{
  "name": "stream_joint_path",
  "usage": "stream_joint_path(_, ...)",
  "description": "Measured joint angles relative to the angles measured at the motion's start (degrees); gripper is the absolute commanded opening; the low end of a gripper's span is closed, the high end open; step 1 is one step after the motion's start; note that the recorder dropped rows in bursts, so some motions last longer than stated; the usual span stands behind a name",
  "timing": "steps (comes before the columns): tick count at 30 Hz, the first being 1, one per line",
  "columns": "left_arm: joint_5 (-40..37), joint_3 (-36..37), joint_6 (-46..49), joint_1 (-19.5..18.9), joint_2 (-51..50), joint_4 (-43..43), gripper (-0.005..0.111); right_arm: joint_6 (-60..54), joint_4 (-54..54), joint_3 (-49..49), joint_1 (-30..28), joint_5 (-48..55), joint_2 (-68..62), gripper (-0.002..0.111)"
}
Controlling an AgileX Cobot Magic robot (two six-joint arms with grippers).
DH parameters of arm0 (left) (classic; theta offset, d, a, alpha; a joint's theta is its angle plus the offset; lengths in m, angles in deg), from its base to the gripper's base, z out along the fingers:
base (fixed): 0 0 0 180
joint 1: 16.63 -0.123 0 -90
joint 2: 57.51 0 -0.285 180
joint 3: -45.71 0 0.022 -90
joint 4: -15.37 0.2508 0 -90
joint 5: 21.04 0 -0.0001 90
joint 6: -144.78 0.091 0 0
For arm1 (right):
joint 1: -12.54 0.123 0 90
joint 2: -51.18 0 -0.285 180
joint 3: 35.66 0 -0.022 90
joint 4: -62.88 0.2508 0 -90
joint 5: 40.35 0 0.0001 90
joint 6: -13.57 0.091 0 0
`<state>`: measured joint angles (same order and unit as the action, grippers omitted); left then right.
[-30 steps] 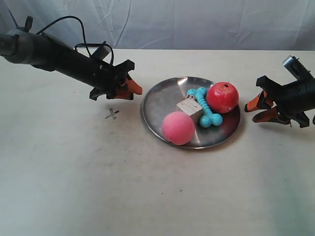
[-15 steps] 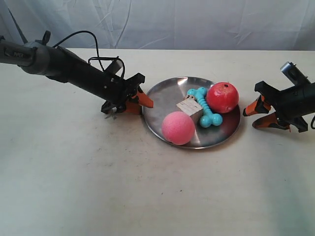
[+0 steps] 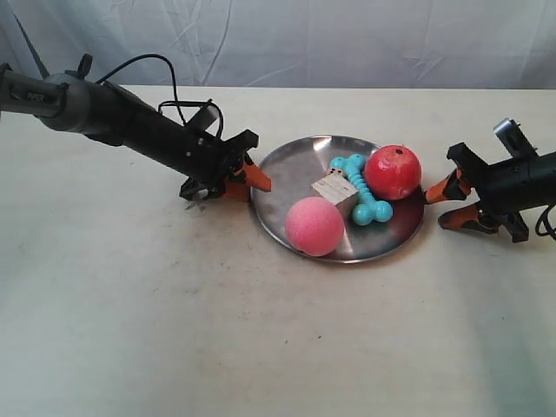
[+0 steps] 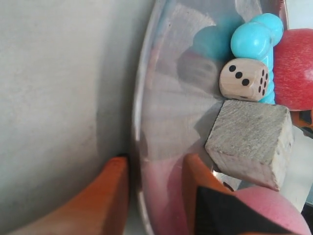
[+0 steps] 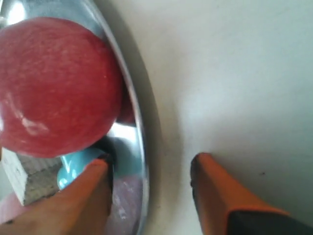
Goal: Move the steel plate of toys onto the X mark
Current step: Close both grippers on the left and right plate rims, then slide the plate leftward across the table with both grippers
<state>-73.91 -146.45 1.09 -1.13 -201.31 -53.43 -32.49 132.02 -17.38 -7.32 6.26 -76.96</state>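
The steel plate lies mid-table and holds the pink ball, red ball, turquoise bone and wooden block. The white die sits beside the block. My left gripper is open, one orange finger on each side of the plate's rim. At the opposite rim, by the red ball, my right gripper is open and straddles it the same way. The X mark is mostly hidden under the left gripper.
The pale table stretches wide in front of the plate. A white cloth backdrop hangs behind the far edge. A black cable loops above the left arm.
The left gripper has slid over the X mark to the plate's rim. The right gripper has closed in on the opposite rim. The plate and toys have not moved.
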Motion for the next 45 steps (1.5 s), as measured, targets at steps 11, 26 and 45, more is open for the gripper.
stream_joint_path(11, 0.0, 0.0, 1.0, -0.1, 0.0, 0.2, 0.032, -1.4, 2.6, -0.7, 6.5, -2.0, -1.9, 0.03)
stream_joint_path(26, 0.5, 0.0, 2.0, -0.4, 0.0, 1.1, 0.0, -0.9, 1.4, -0.8, 7.6, -3.3, -2.4, -0.001)
stream_joint_path(45, -3.8, -3.7, -16.2, -0.2, 5.5, 19.3, 0.0, 8.7, -7.8, -4.6, 10.5, 2.6, 5.1, -0.001)
